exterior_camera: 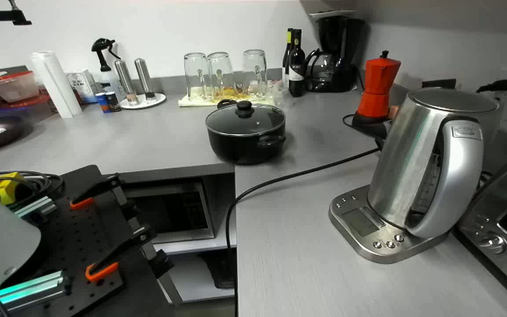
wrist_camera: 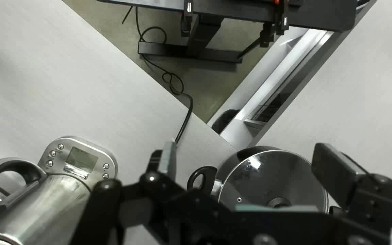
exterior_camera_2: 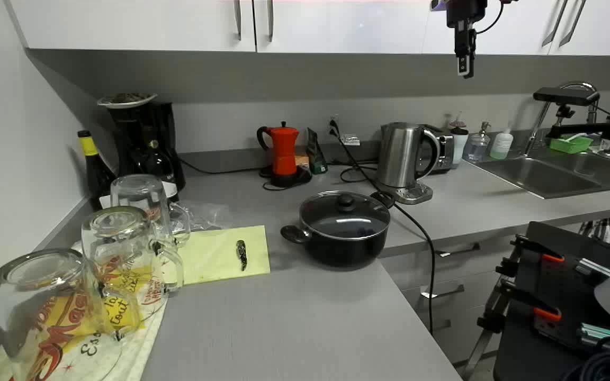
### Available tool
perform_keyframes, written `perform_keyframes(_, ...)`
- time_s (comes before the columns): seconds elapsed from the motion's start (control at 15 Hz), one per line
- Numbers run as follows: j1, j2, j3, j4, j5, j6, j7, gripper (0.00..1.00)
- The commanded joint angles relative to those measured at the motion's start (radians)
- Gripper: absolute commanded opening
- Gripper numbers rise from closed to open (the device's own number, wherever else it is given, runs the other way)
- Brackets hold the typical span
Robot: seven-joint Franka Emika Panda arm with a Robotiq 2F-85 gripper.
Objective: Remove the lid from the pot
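Jaws parted wide and gripping nothing, we hang high; we judge the step in hand to be the approach, with no grasp begun. Well apart below us stands the knob [exterior_camera_2: 346, 201] of the glass lid [exterior_camera_2: 344, 219], which sits on the black cooking pot [exterior_camera_2: 344, 251] on the table [exterior_camera: 293, 246]. Next we should centre over that knob, descend with the jaws astride it, then close and lift straight up. In the wrist view our own linkage [wrist_camera: 196, 209] covers the lower part of the lid and some of the knob, so alignment is hard to read. That view's edge also cuts off the steel electric kettle [wrist_camera: 46, 204]; farther off, in an exterior view, a wine bottle [exterior_camera_2: 155, 165] nearly merges with the coffee maker [exterior_camera_2: 167, 127].
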Motion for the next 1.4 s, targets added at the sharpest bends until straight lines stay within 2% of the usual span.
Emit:
perform_keyframes(0.0, -0.018, 0.001, 0.016, 0.002, 0.003, -0.001, -0.002, 1.00)
perform_keyframes(0.53, -0.018, 0.001, 0.016, 0.002, 0.003, -0.001, -0.002, 1.00)
perform_keyframes(0.8, -0.007, 0.054, 0.033, 0.039, -0.007, 0.001, -0.020, 1.00)
perform_keyframes(1.33, 0.019, 0.225, 0.119, 0.147, -0.051, 0.055, -0.075, 1.00)
